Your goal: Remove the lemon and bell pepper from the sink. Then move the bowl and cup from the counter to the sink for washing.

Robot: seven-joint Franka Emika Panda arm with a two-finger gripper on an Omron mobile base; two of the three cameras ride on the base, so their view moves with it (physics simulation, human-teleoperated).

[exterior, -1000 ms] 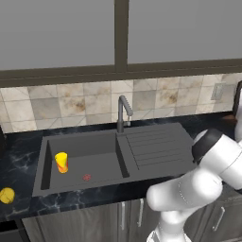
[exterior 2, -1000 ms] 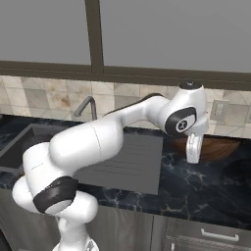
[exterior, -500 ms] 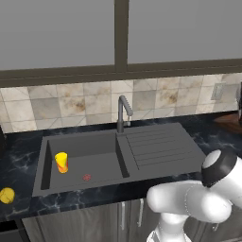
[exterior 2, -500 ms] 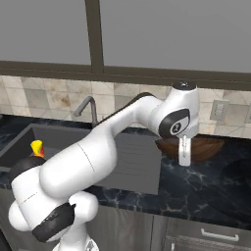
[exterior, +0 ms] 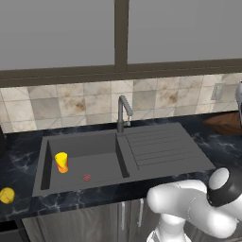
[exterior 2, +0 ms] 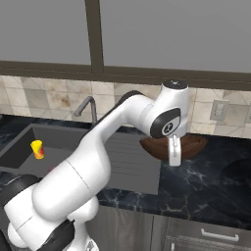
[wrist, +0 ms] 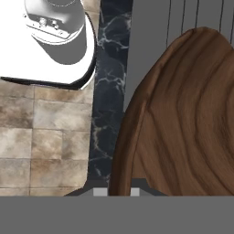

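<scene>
The wide brown wooden bowl [exterior 2: 196, 145] hangs over the counter just right of the drainboard, with my gripper [exterior 2: 174, 158] shut on its near rim. In the hand view the bowl [wrist: 183, 128] takes up the right side, and its rim runs down between my gripper [wrist: 118, 191] fingertips. The bowl [exterior: 227, 124] also shows at the right edge of the left base view. The yellow cup [exterior: 61, 162] [exterior 2: 37, 149] stands upright in the dark grey sink [exterior: 45, 163]. The lemon [exterior: 6, 194] lies on the counter left of the sink. The bell pepper is out of view.
A flat reddish disc [exterior: 87, 177] lies on the basin floor near the cup. The grey faucet [exterior: 123, 111] stands behind the sink, between basin and ribbed drainboard [exterior: 160, 149]. My own arm arches over the drainboard in the right base view. Black marble counter [exterior 2: 215, 181] extends right.
The gripper has carried the bowl leftward, from over the right counter toward the drainboard. The cup, the lemon and the disc have stayed put.
</scene>
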